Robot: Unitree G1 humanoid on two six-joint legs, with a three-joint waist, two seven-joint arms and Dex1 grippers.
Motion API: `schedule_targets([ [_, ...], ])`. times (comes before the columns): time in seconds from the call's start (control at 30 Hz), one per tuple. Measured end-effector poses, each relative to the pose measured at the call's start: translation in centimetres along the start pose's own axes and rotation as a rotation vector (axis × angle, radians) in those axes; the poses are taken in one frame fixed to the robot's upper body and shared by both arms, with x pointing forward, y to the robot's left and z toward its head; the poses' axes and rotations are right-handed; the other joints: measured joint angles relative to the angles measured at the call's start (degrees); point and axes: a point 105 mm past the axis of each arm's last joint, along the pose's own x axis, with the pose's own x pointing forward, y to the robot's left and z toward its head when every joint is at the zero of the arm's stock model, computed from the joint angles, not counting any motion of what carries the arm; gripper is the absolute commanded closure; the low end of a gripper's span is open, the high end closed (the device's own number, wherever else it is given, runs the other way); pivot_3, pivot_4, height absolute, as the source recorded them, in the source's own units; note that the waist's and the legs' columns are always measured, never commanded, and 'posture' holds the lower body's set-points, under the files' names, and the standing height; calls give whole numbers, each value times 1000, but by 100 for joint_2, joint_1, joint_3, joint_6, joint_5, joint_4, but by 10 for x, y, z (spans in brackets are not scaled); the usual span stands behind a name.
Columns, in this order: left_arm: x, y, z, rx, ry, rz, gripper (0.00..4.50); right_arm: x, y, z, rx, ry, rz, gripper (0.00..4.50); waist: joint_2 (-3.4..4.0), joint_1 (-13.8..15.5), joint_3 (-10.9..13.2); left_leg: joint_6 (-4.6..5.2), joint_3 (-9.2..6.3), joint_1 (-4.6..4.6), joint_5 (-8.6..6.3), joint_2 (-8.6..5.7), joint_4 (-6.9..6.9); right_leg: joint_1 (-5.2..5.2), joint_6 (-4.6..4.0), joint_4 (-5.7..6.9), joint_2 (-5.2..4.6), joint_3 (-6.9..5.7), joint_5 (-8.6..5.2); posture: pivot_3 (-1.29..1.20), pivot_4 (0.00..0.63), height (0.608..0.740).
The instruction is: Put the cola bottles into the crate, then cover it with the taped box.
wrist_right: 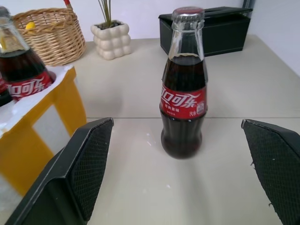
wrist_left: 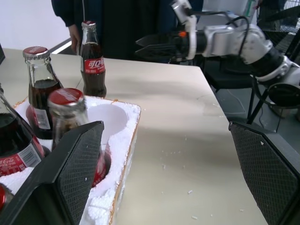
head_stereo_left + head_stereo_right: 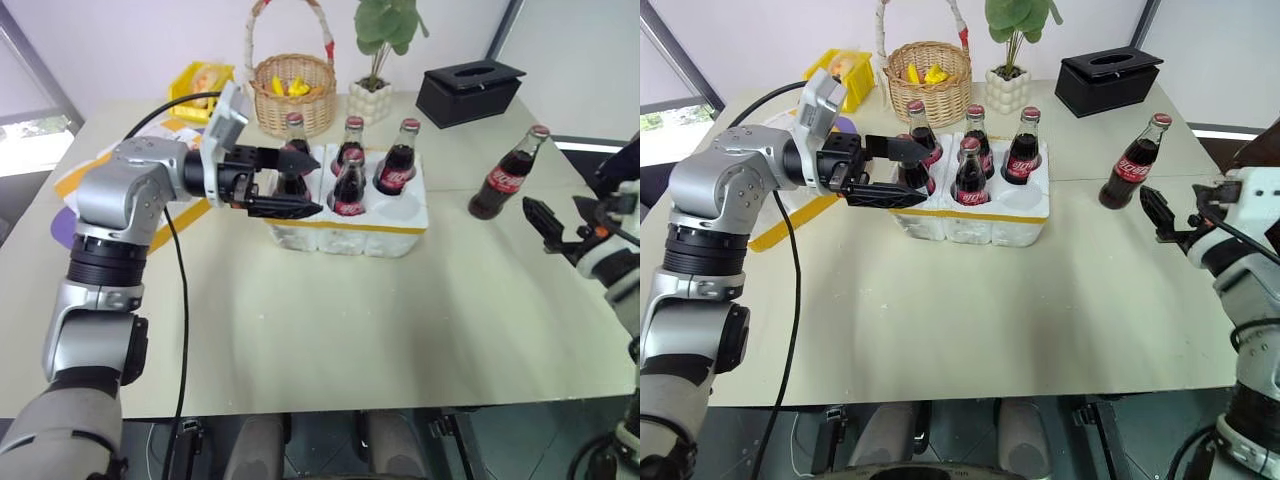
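Note:
The crate (image 3: 345,228), a white foam block with a yellow band, stands mid-table with several cola bottles (image 3: 401,158) upright in its holes. My left gripper (image 3: 295,182) is open at the crate's near-left corner. One finger (image 2: 70,173) stands in front of a red-capped bottle (image 2: 65,105) there, and nothing is held. One more cola bottle (image 3: 508,175) stands alone on the table to the right. My right gripper (image 3: 560,222) is open just short of it, and that bottle (image 1: 183,93) stands ahead between the fingers, untouched. A white-and-yellow thing (image 3: 790,222), perhaps the taped box, lies mostly hidden behind my left arm.
At the back stand a wicker basket (image 3: 292,90), a small potted plant (image 3: 372,100), a black tissue box (image 3: 470,90) and a yellow container (image 3: 200,85). A person in dark clothes (image 2: 117,28) stands beyond the table's right side. A black cable hangs from my left arm.

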Motion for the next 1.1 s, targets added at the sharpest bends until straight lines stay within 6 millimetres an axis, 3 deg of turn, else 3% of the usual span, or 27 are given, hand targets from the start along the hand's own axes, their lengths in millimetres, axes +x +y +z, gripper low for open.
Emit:
schedule_targets([
  [0.3,4,5,9,-8,15,84,0,40,-1,-15,-37,26,36,30,0,-1,0,0,-1,-1,0,-1,-3,0,6,-3,1,0,1,0,150,740],
  [0.7,14,-3,25,-50,16,151,0,64,-11,-21,-52,30,12,30,0,-29,0,0,0,2,0,-1,-6,0,23,-2,1,0,10,0,150,740],
  [1.1,14,-6,27,-38,16,156,0,91,-24,-20,-18,19,-40,30,0,-29,0,-1,1,3,1,-1,-11,0,23,-6,3,3,11,0,150,740],
])
